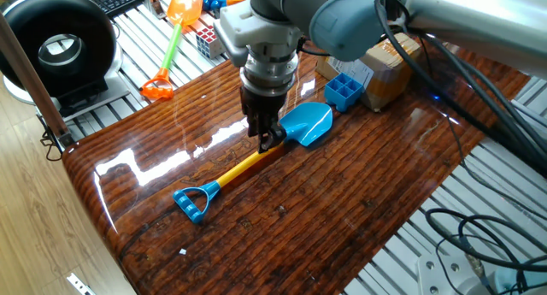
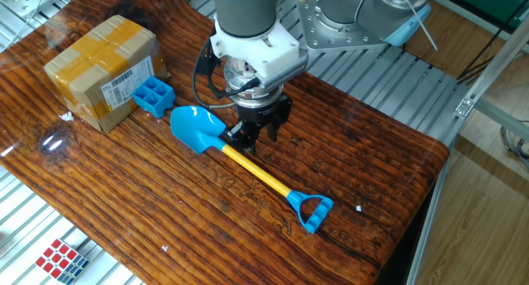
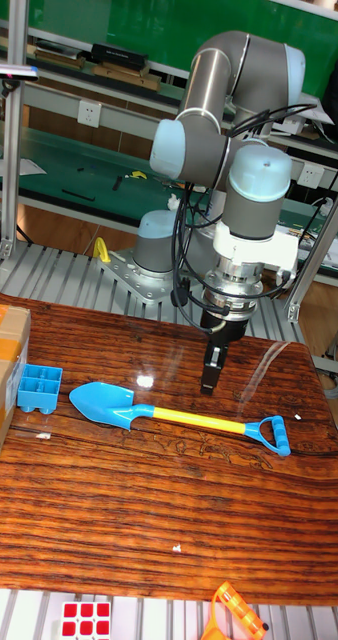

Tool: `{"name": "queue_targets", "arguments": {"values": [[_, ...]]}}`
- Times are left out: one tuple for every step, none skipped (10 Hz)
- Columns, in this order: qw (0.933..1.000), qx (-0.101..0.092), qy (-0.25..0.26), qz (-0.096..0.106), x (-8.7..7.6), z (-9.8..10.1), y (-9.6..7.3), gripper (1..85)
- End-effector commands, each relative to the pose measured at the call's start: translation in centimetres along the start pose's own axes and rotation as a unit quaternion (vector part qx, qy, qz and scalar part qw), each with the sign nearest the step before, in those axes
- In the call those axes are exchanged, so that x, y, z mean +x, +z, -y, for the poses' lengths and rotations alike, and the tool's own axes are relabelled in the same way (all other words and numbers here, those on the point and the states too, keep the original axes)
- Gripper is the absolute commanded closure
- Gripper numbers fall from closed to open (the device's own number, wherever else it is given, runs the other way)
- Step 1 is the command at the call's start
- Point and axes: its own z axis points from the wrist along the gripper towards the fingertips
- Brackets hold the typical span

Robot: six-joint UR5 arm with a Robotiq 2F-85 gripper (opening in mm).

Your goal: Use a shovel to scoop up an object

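From one fixed view you looked down at a slant from beyond the shovel's (image 1: 256, 161) loop end, facing the cardboard box (image 1: 389, 66) at the far side of the table (image 1: 342, 209). The other fixed view looked down from the opposite side, equally close, with that box (image 2: 103, 70) at upper left and the puzzle cube (image 2: 59, 258) at the near edge. The tall fixed view stood farther back and lower, facing the arm's base (image 3: 164, 265) across the table (image 3: 169, 500), and all three shared the tabletop, the shovel and the gripper (image 3: 210, 378).
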Motion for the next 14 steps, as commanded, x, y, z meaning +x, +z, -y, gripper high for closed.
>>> {"name": "queue_targets", "arguments": {"values": [[0.9996,-0.003,0.028,-0.003,0.2,-0.1,-0.1,29.0],[0.9995,0.013,0.025,-0.013,0.7,0.7,-0.2,25.7],[0.9995,0.021,0.018,-0.013,0.8,1.1,-0.2,22.7],[0.9996,0.02,0.01,-0.018,1.0,1.1,-0.2,22.3],[0.9996,0.02,-0.004,-0.02,1.1,1.1,-0.2,20.7],[0.9996,0.024,-0.014,-0.012,0.3,1.3,0.5,20.0],[0.9994,0.027,-0.021,-0.001,-0.8,1.3,1.5,20.0],[0.9992,0.03,-0.026,0.007,-1.6,1.5,2.4,20.0],[0.9987,0.034,-0.036,0.009,-1.9,1.9,3.2,20.0],[0.9986,0.033,-0.04,0.014,-2.2,2.1,3.8,20.0],[0.9984,0.036,-0.042,0.014,-2.2,2.3,4.3,20.0],[0.9982,0.037,-0.044,0.014,-2.2,2.4,4.7,20.3],[0.9981,0.039,-0.047,0.012,-1.9,2.5,5.2,20.3],[0.9979,0.039,-0.05,0.009,-1.5,2.4,5.7,20.7]]}}
